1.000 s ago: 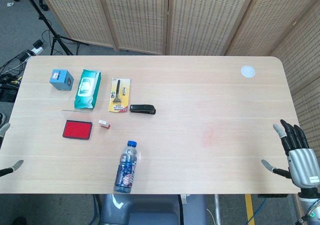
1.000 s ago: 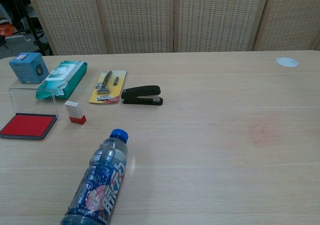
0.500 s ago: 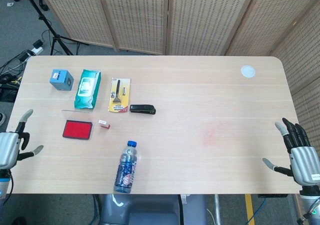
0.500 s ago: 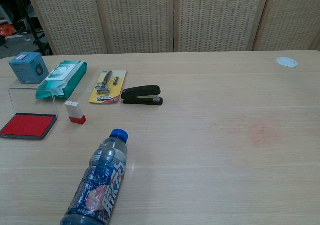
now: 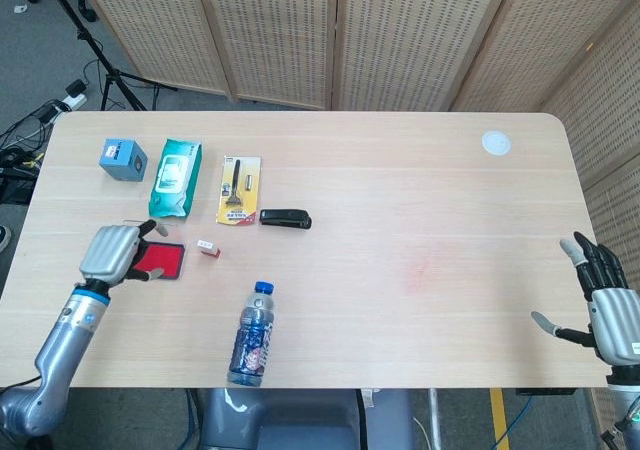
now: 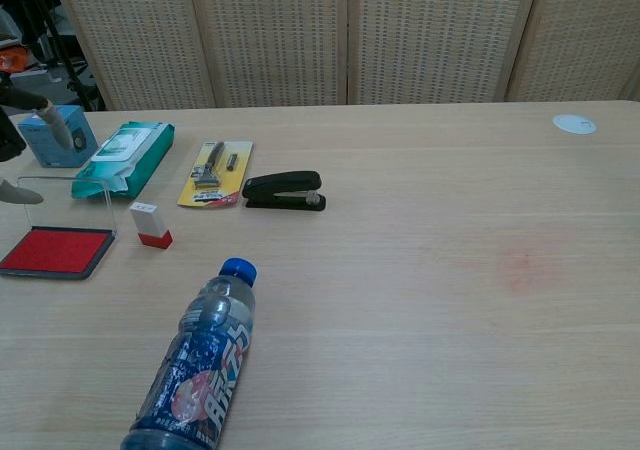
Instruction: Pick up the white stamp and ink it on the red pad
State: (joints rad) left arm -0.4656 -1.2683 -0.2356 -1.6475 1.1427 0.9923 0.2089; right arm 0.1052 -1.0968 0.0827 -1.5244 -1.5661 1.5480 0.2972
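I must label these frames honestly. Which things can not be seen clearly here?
- Left hand: chest view's left edge crops it to fingertips.
- Red pad: head view, partly hidden under that hand.
- White stamp: head view, too small for detail.
- Right hand: head view, cut by the right edge; absent from chest view.

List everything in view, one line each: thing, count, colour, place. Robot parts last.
stamp: 1, white with red base, right of the pad
ink pad: 1, red, clear lid up, table's left
bottle: 1, blue cap, lying at the near edge
stapler: 1, black, centre-left
razor pack: 1, yellow card
wipes pack: 1, green
box: 1, blue, far left
disc: 1, white, far right corner
table: 1, light wood
left hand: 1, over the pad, empty
right hand: 1, right edge, empty
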